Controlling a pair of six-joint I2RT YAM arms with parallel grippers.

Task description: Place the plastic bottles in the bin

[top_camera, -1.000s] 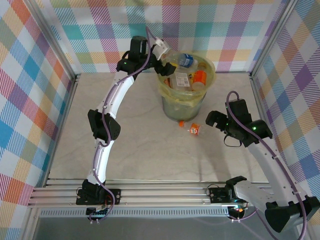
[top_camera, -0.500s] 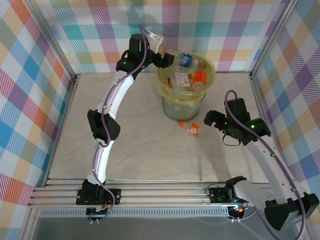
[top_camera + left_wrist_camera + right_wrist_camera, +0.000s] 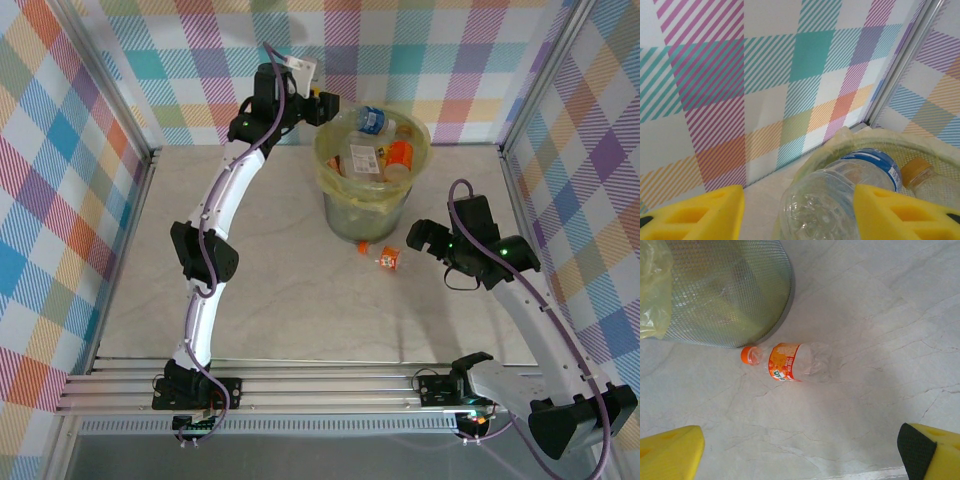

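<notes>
The bin (image 3: pixel 366 206), pale green mesh with a yellowish bag, stands at the back middle and holds several plastic bottles; a blue-labelled one (image 3: pixel 372 120) lies on top. My left gripper (image 3: pixel 320 103) hovers just left of the rim, open, gripping nothing. From the left wrist, that blue-labelled bottle (image 3: pixel 840 190) rests inside the bin's rim (image 3: pixel 850 137), beyond my left gripper (image 3: pixel 799 215). An orange-labelled, orange-capped bottle (image 3: pixel 385 257) lies on the table at the bin's foot. My right gripper (image 3: pixel 425 238) is just right of it, open; it (image 3: pixel 800 455) hangs above that bottle (image 3: pixel 795 361).
The bin's mesh wall (image 3: pixel 730 295) stands close to the lying bottle's cap. Checked walls enclose the marble table (image 3: pixel 280 290) on three sides, with metal posts at the back corners. An amber-capped bottle (image 3: pixel 925 180) lies deeper in the bin.
My left gripper has drawn back to the left from over the bin's rim and its jaws have narrowed. The blue-labelled bottle stays in the bin. The right arm has barely moved.
</notes>
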